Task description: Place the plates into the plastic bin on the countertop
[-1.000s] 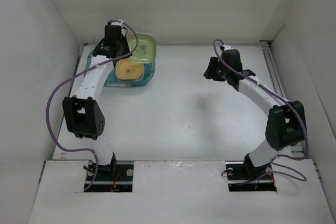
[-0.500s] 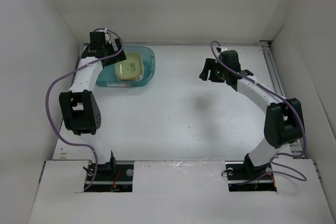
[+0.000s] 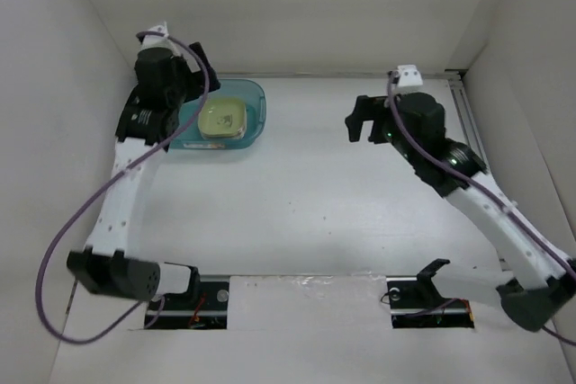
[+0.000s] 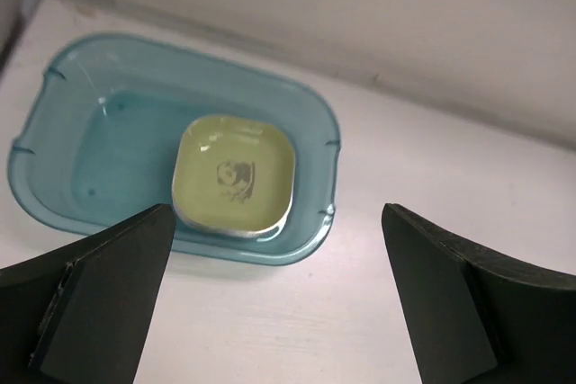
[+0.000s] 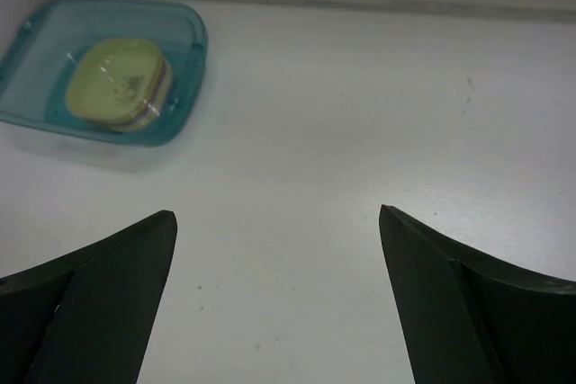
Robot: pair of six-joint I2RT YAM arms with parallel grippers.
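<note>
- Plates [image 4: 232, 175]: stacked in bin [image 4: 117, 146], 3 o'clock side; prob. light, stiff, slick plastic; grip at rim.
- L gripper [image 4: 275, 222], R gripper [image 5: 277, 220]: both wide open, empty.

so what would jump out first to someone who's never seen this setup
The translucent teal plastic bin at the far left of the white countertop, with a stack of plates inside it, a light green one on top. Nearly everything around it is white, so it stands out. The left arm's fingers and the right arm's fingers are spread open and hold nothing.
</note>
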